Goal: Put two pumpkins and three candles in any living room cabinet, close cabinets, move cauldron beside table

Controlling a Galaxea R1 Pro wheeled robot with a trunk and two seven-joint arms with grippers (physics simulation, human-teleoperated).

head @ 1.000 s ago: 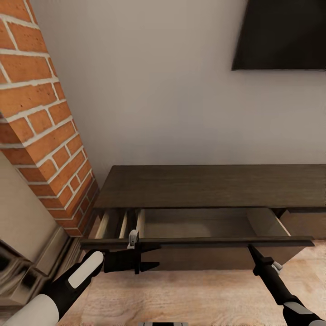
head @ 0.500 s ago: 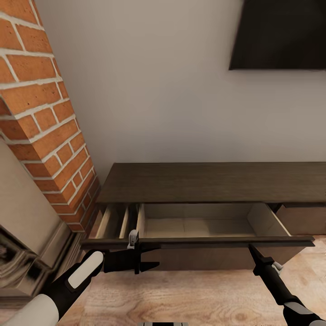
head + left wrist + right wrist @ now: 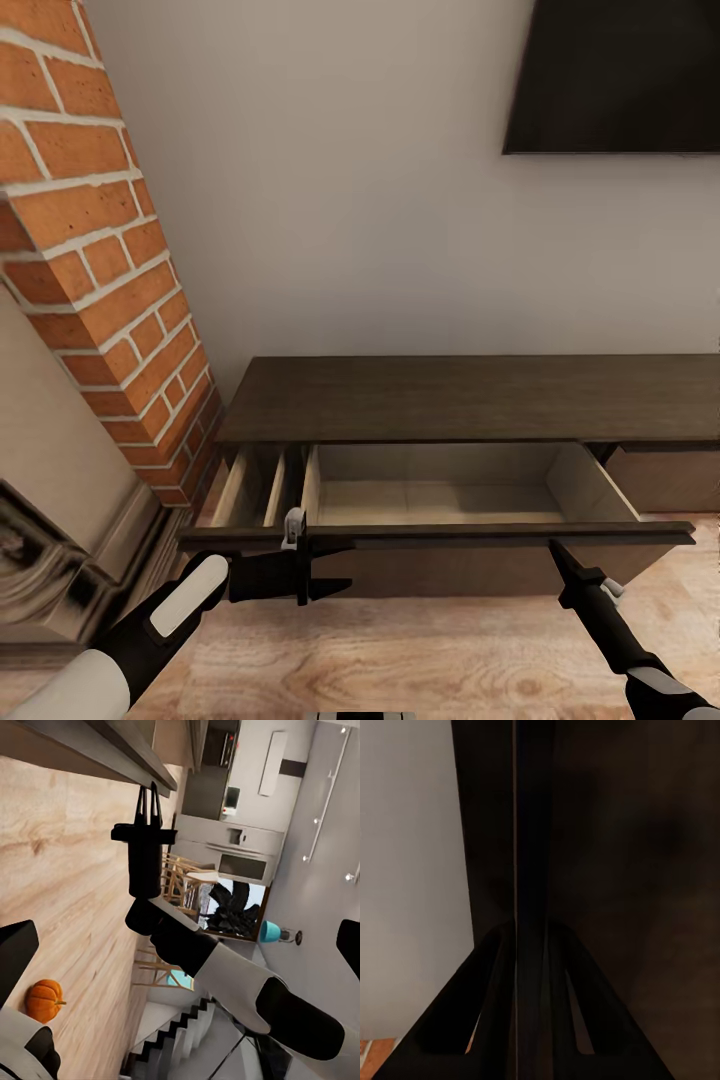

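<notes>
Open, empty drawer (image 3: 430, 500) of cabinet (image 3: 480, 400), long axis across both arms: left tool (image 3: 345, 568) released at its left end, right tool (image 3: 552, 547) clenched on its front edge at its right; pumpkin (image 3: 43, 999) on floor (image 3: 67, 870), well apart.

Both arms reach forward and low. The left gripper (image 3: 340, 567) points sideways toward the right arm, its 2 dark fingers spread apart with nothing between them. The right gripper (image 3: 553, 548) points up and forward on a slim black forearm, its 2 fingers (image 3: 148, 804) closed on the drawer's front edge.
</notes>
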